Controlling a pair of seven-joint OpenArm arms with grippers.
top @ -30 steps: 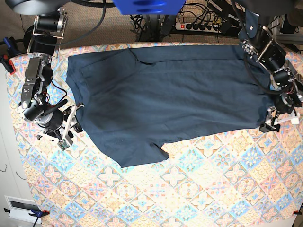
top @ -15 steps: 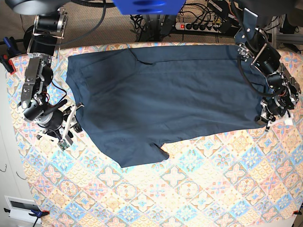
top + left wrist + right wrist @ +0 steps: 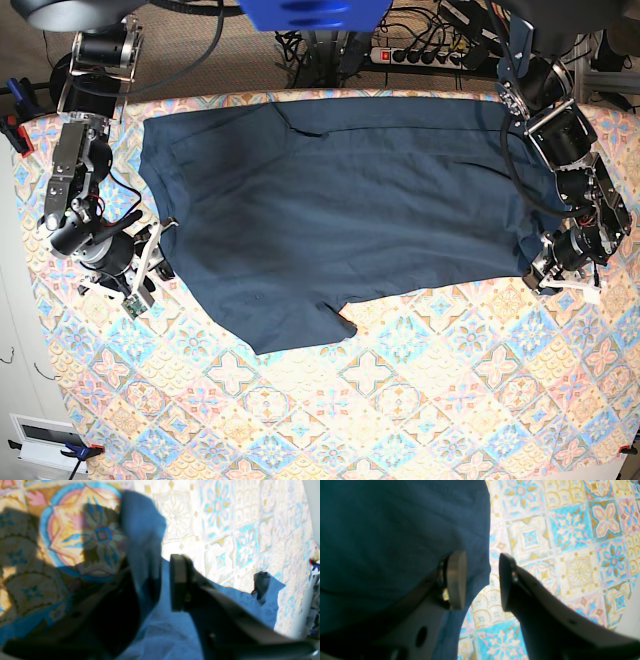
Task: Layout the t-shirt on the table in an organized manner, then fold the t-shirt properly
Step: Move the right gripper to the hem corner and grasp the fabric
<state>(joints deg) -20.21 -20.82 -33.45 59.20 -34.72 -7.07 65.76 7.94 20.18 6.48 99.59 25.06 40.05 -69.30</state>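
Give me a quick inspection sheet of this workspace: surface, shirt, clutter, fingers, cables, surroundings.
Surface: table under a pastel tile-patterned cloth.
Job's things: navy t-shirt spread flat, unfolded, one sleeve toward the near side.
Clutter: nothing seen on the table besides the shirt.
Grippers: left gripper has shirt cloth bunched between its fingers at the hem corner; whether it is clamped cannot be told. Right gripper is open, one of its fingers over the shirt's edge, the other over bare cloth.
Cables: power strip with plugs and dark cords at the table's near-left corner.
Surroundings: carpeted floor beyond the far edge.
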